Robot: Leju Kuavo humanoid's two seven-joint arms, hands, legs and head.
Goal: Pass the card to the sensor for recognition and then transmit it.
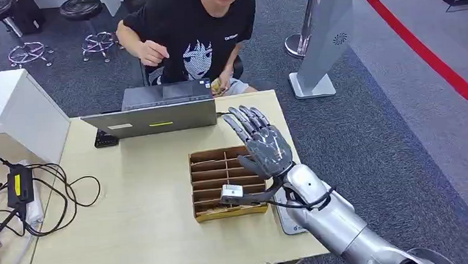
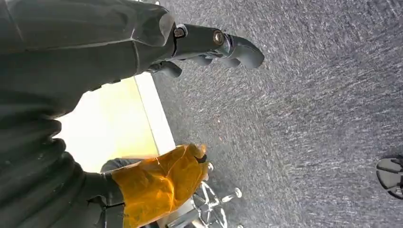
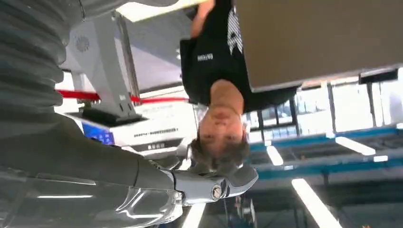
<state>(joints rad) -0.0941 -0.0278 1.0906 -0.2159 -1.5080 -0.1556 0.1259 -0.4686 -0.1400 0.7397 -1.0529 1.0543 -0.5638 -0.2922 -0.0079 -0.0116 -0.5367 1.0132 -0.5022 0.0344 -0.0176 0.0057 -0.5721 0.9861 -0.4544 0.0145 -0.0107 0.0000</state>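
My right hand [image 1: 262, 144] hovers open above the table, just right of a brown cardboard divider box [image 1: 212, 169]; its fingers are spread and point toward the laptop, and nothing is in them. In the right wrist view its thumb [image 3: 223, 183] is bare too. A flat grey device [image 1: 286, 221], perhaps the sensor, lies on the table mostly hidden under my right forearm. I cannot make out a card. My left hand [image 2: 204, 45] hangs beside the table edge over the carpet, holding nothing.
A person in a black T-shirt [image 1: 196, 31] sits behind a grey laptop [image 1: 158, 115] at the table's far edge, with something small and yellowish [image 1: 217, 84] in one hand. Black cables and a charger [image 1: 20, 185] lie at the left. A white stand [image 1: 320, 43] is on the carpet at right.
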